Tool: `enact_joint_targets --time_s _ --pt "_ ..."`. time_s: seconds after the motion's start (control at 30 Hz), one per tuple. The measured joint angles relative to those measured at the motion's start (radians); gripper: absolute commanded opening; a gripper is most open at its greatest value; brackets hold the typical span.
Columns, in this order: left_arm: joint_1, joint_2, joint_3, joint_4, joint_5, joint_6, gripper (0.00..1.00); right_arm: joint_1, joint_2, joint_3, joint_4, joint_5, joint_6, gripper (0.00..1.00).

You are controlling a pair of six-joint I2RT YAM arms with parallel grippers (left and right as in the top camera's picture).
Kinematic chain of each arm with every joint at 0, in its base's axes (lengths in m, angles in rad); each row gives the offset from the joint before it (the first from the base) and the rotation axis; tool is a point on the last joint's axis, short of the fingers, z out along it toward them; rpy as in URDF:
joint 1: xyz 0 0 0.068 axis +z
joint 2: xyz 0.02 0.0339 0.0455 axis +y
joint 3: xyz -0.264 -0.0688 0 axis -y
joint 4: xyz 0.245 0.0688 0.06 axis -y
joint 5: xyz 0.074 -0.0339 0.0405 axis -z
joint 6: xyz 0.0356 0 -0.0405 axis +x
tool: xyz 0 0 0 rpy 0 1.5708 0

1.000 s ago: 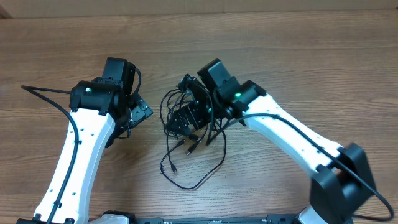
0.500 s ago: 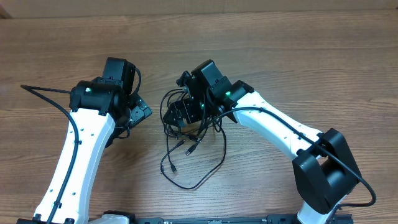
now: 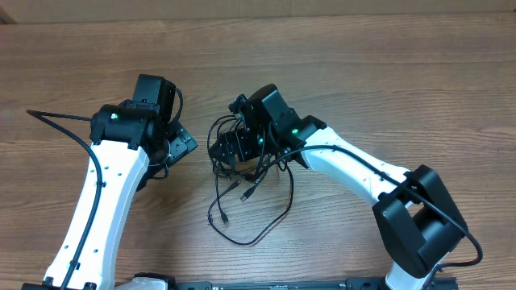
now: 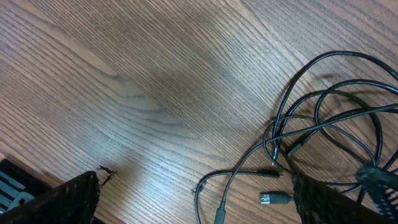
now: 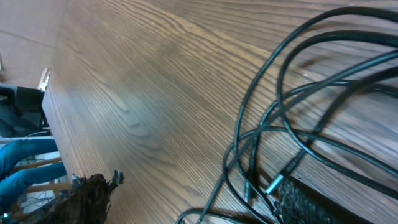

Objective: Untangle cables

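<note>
A wooden table (image 3: 387, 89) with brown, streaky grain fills nearly every view. Along the top edge of the overhead frame runs a paler tan strip (image 3: 322, 6). At the left edge of the right wrist view, past the table's border, sit blurred blue shapes (image 5: 18, 168) (too indistinct to identify).

From overhead, the right gripper (image 3: 234, 150) covers the knot of the cables (image 3: 245, 193), so the crossings there cannot be told. In both wrist views, several cords are cut off by the right edge.
</note>
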Motion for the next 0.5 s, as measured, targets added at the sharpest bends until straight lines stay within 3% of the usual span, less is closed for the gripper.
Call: enact_joint_targets --time_s 0.5 --pt "0.0 0.0 0.0 0.005 0.0 0.0 1.0 0.065 0.111 -0.012 0.1 0.111 0.124 0.8"
